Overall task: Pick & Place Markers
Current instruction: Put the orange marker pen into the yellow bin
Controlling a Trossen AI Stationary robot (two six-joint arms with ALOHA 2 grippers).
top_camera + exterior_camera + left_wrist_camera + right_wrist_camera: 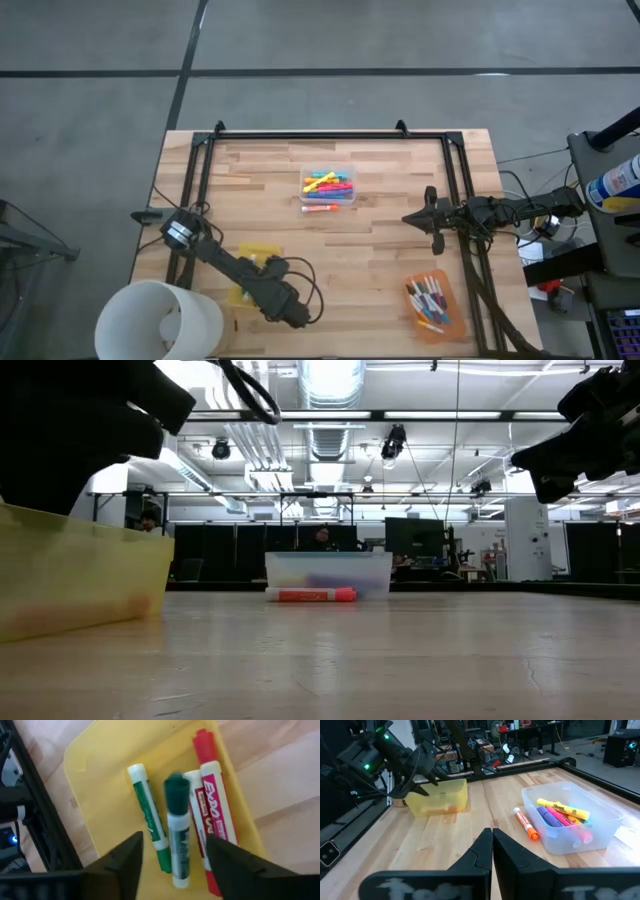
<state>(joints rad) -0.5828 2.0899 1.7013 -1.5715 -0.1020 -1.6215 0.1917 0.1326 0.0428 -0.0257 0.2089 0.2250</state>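
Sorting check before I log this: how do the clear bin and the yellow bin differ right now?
The clear bin holds bright highlighters; the yellow bin holds whiteboard markers. The clear bin sits mid-table with an orange marker lying outside it; the yellow bin sits under the open left gripper. Both are rectangular plastic.

So I count three bins: clear bin (329,186) top middle, yellow bin (107,780) under my left claw, orange bin (434,304) lower right. Yellow one has four markers (177,840): two green, two red. One orange-capped marker (319,208) lies loose.
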